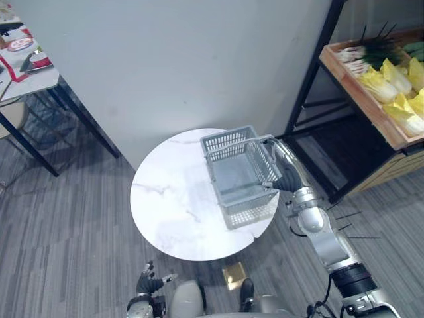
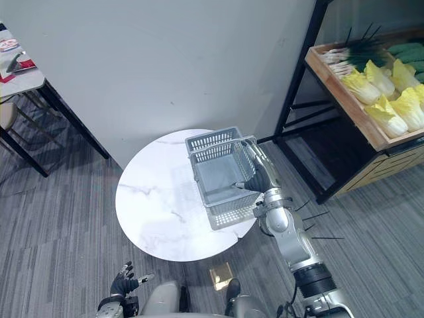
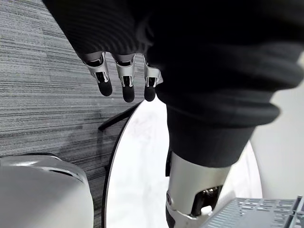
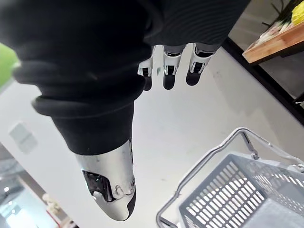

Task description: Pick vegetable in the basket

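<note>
An empty grey plastic basket (image 1: 244,216) stands on the right half of a round white marble table (image 1: 169,209). My right hand (image 1: 286,177) hovers at the basket's right rim, fingers straight and thumb (image 2: 240,186) reaching over the inside, open and holding nothing. In the right wrist view the basket (image 4: 237,192) and its wire handle (image 4: 209,156) lie below the straight fingers (image 4: 167,71). The vegetables, pale yellow cabbages (image 1: 387,81) and green onions (image 1: 370,53), lie in a wooden crate (image 1: 358,93) on the shelf at the far right. My left hand (image 1: 150,283) hangs open, low by the table's near edge.
A black metal shelf frame (image 1: 311,73) carries the crate, close to the table's right side. Green cucumbers (image 2: 407,50) lie at the crate's back. A second table (image 1: 30,73) with small items stands at the far left. A grey wall runs behind; grey carpet surrounds the table.
</note>
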Controlling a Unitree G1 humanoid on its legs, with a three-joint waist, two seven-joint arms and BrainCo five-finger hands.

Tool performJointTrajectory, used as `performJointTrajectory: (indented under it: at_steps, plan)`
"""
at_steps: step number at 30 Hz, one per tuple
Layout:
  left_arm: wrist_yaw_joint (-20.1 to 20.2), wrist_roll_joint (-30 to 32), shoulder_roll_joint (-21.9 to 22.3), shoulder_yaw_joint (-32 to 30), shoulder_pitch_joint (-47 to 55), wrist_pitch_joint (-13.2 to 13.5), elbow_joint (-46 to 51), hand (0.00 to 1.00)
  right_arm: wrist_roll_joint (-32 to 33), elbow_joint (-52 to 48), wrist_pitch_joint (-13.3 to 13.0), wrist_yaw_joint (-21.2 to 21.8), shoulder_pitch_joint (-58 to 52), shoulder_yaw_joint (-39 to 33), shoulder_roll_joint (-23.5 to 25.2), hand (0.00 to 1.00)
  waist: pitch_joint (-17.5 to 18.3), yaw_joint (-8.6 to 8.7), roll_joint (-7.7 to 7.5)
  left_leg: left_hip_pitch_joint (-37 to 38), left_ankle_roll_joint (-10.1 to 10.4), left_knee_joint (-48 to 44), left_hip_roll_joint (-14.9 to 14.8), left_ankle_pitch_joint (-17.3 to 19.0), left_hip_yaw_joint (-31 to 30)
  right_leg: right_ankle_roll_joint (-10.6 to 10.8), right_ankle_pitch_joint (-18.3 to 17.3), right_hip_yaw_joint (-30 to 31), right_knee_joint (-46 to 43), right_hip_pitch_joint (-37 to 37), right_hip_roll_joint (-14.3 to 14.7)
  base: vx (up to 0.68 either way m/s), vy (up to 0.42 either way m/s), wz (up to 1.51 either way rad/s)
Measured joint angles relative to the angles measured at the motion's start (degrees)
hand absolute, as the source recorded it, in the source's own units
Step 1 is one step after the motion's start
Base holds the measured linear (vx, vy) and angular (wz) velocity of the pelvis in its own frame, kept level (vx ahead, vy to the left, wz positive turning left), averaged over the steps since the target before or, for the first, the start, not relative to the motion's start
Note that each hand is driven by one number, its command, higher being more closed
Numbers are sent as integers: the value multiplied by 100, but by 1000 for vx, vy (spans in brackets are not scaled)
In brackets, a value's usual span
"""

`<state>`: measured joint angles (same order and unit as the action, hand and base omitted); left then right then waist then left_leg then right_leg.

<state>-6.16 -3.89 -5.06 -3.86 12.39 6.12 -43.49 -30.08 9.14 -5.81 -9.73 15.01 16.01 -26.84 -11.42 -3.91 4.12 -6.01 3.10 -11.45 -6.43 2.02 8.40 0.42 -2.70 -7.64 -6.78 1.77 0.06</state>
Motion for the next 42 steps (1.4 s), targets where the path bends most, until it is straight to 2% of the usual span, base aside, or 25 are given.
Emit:
performJointTrajectory:
  at_steps: [2, 6, 11, 12, 16, 18, 20, 22, 23, 26, 28, 37, 42]
  plan:
    - [-6, 0, -47, 54, 6, 0, -52, 0, -140, 335, -43, -2, 423, 317, -108, 0, 3, -6, 5, 106, -97, 292, 152, -74, 82, 65, -31, 70, 24, 31, -126, 81, 108, -5]
    - [-19, -2, -186, 233, -4, 41, -83, 0, -412, 964, -65, -18, 1264, 838, -176, 0, 3, -26, 6, 81, -164, 692, 308, -242, 92, 170, 41, 103, 181, 182, -220, 42, 67, -2]
    - [-46, -10, -229, 364, -85, 102, -87, 0, -548, 1867, -41, -29, 2057, 1092, -427, 0, -61, -90, 35, -102, -240, 1071, 414, -504, -52, 191, 132, -39, 300, 413, -237, 21, 24, 14]
    - [-48, -23, -225, 376, -147, 123, -85, 0, -552, 2024, -33, -29, 2266, 1165, -573, 0, -113, -170, 62, -133, -249, 1136, 428, -549, -61, 178, 142, -48, 303, 468, -239, 0, 17, 10]
    - [-129, -68, -235, 376, -243, 213, -83, 0, -552, 2604, -22, -73, 3095, 1244, -801, 0, -319, -183, 195, -294, -278, 1268, 448, -691, -213, 163, 151, -192, 298, 623, -269, -17, 8, 19]
    - [-159, -105, -245, 376, -253, 221, -81, 0, -552, 2849, -7, -138, 3441, 1380, -949, 0, -433, -219, 258, -329, -285, 1360, 456, -774, -312, 162, 151, -291, 298, 661, -273, -6, 1, 21]
    - [-163, -201, -251, 376, -256, 271, -83, 0, -551, 3217, 17, -151, 3753, 1433, -1095, 0, -524, -325, 309, -422, -262, 1372, 454, -807, -382, 161, 151, -351, 297, 726, -273, -13, -2, 14]
    - [-167, -233, -251, 377, -259, 313, -83, 0, -552, 3491, 62, -157, 4005, 1437, -1103, 0, -578, -331, 367, -506, -271, 1422, 461, -879, -485, 160, 150, -455, 294, 786, -255, -3, -19, 22]
    - [-167, -244, -252, 377, -279, 326, -82, 0, -551, 3622, 103, -164, 4145, 1439, -1124, 100, -616, -338, 398, -545, -259, 1509, 462, -949, -546, 158, 151, -509, 290, 846, -234, -6, -37, 25]
    - [-168, -333, -252, 380, -412, 329, -78, 0, -544, 3914, 148, -171, 4368, 1440, -1237, 100, -735, -404, 479, -642, -248, 1566, 466, -1023, -688, 139, 142, -637, 282, 914, -220, -11, -23, 21]
    - [-167, -337, -252, 384, -487, 335, -66, 0, -541, 3974, 188, -158, 4368, 1446, -1287, 100, -737, -487, 481, -735, -237, 1568, 463, -1044, -713, 110, 123, -657, 245, 1011, -213, 9, -24, 9]
    - [-158, -440, -253, 446, -501, 337, 20, 0, -326, 3978, 181, -115, 4259, 1538, -1311, 100, -751, -469, 501, -707, -218, 1660, 466, -1124, -923, -31, -59, -739, -8, 1069, -217, 8, -24, 9]
    - [-153, -437, -253, 452, -523, 322, 20, 0, -207, 3289, 182, -128, 3515, 953, -1434, 100, -751, -436, 492, -627, -199, 1681, 458, -1134, -944, -11, -101, -750, -76, 1034, -217, -4, -5, 1]
